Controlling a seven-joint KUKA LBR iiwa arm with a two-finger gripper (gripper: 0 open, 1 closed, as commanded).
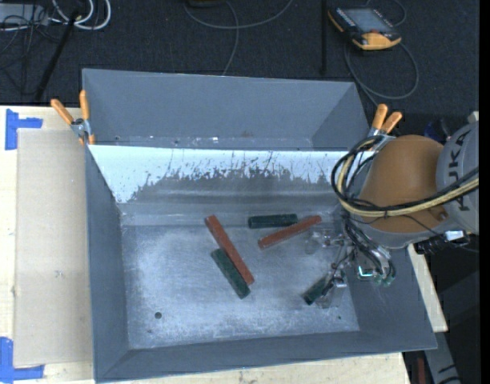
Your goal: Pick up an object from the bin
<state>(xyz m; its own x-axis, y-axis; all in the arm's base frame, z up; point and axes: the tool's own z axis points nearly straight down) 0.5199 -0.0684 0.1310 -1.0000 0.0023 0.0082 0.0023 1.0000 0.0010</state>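
A: Arm position?

B: The arm comes in from the right. Its orange cover (401, 184) and looped cables (349, 184) sit above the right side of the grey bin (229, 126). The gripper (335, 285) is low over the floor in the front right part.

A: Nearest thing?

B: A short dark green block (314, 295), lying tilted on the floor at the gripper's tip, at the tip's left side. It looks to be touching the tip or just beside it; which of the two cannot be told.

A: Is the gripper spread, closed, or pinching the block?

B: Cannot tell. The wrist hardware and cables clutter that spot, so no hold is recorded.

A: Other contents?

B: Four bars, all but one well left of the gripper. A long red-brown bar (227, 249) lies on a diagonal near the middle, with a dark green bar (231, 274) touching its lower left side. Nearer the back, a second dark green bar (271, 221) lies almost level. A second red-brown bar (289, 232) slants just below it, its right end nearest the wrist.
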